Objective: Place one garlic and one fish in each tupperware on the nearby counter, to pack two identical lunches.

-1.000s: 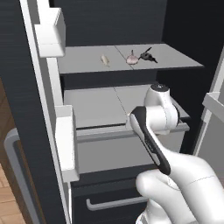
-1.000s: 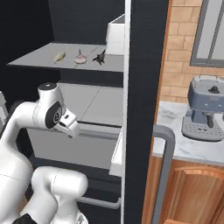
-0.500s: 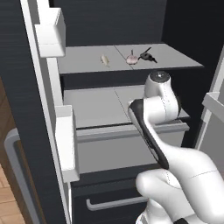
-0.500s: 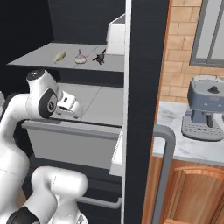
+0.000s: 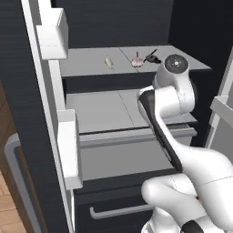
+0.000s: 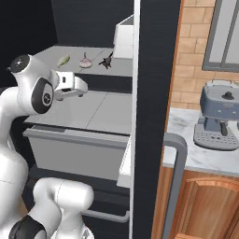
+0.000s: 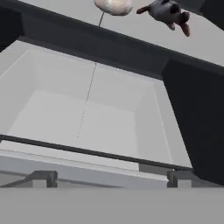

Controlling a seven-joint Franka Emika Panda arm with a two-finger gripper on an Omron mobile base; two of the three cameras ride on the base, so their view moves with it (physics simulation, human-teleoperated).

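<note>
The arm stands in front of the open fridge, its hand raised between the two grey shelves, and the gripper (image 6: 83, 88) is spread wide with nothing between its fingers. On the upper shelf (image 5: 86, 61) lie three small things in a row: a pale slender object (image 5: 108, 62) to the left, a garlic (image 5: 136, 60) bulb in the middle — pinkish-white with a pointed tip — and just beside it on the right a dark fish (image 5: 151, 58). In the hand view the garlic (image 7: 113, 5) and the fish (image 7: 166, 12) sit near the top edge, well above the fingers, with the lower shelf (image 7: 87, 118) spread out beneath. To the right of the fridge, the marble counter (image 6: 186, 140) carries a grey coffee machine (image 6: 221, 114) against the brick wall.
</note>
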